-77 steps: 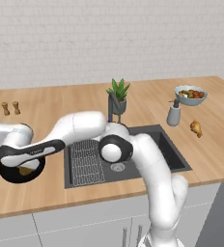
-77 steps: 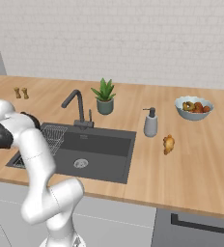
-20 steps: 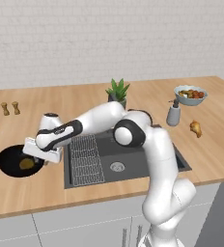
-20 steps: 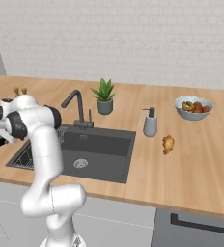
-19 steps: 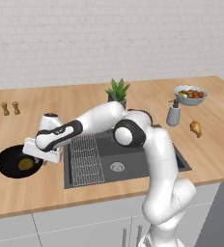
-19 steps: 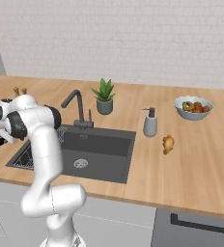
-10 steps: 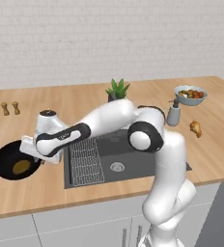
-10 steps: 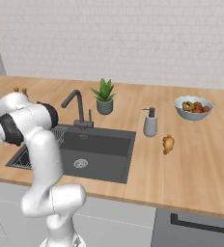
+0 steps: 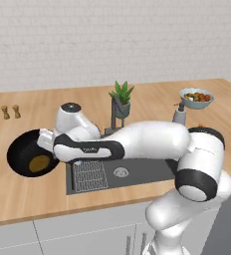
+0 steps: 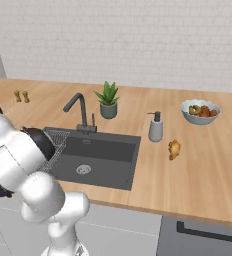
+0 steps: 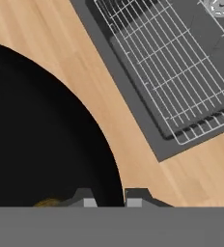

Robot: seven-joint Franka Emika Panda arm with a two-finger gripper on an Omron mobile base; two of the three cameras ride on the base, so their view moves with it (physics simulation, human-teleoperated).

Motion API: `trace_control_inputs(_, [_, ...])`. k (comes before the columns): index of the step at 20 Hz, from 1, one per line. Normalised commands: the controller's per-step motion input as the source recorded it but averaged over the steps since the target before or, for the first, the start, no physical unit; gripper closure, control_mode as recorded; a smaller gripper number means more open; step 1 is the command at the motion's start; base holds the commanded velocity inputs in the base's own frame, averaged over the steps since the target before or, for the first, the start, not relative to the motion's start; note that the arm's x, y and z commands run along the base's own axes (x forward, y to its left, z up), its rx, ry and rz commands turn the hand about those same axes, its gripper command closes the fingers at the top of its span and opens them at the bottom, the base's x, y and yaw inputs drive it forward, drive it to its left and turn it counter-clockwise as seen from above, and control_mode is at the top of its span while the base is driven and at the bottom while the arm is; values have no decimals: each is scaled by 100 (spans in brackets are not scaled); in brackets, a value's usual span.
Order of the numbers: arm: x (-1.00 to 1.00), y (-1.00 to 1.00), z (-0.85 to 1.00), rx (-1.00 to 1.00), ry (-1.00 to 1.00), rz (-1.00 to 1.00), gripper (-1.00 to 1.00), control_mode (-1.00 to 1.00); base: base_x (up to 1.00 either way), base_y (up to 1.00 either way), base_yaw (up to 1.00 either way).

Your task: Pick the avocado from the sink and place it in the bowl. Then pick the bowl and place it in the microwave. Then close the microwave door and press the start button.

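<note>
While the jaws (image 11: 109,197) stand closed down tight across the rim of the bowl (image 9: 29,152), one tip sits inside the black wall and the other outside it on the sink side, so the grip looks taken. Just within that rim, the avocado (image 9: 39,163) rests in the bowl as a brownish-olive lump, its edge also peeking at the bottom of the hand view. Beyond the bowl, a strip of wooden surface (image 11: 133,140) separates it from the sink (image 9: 137,172), whose wire rack (image 11: 174,67) lies bare and whose drain (image 9: 120,172) shows further along. Farther off stand the faucet (image 10: 78,111), a potted plant (image 9: 121,101), a soap dispenser (image 10: 156,127), a yellowish lumpy item (image 10: 174,149) and a grey fruit bowl (image 10: 200,112). By my reading, the first step is finished: avocado out of the basin and into the bowl. Remaining are carrying the lifted bowl to the microwave, shutting its door and pressing start.
</note>
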Motion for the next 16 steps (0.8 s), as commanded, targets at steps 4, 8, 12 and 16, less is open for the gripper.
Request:
trace_control_inputs(4, [-57,-98,66,12,0,-8,100,-100,0,0,0])
trace_control_inputs(8, [-48,-98,68,13,1,-7,100,-100,0,0,0])
trace_control_inputs(12, [-34,-86,69,5,5,-7,100,-100,0,0,0])
trace_control_inputs(16, [-25,-78,86,1,5,-5,100,-100,0,0,0])
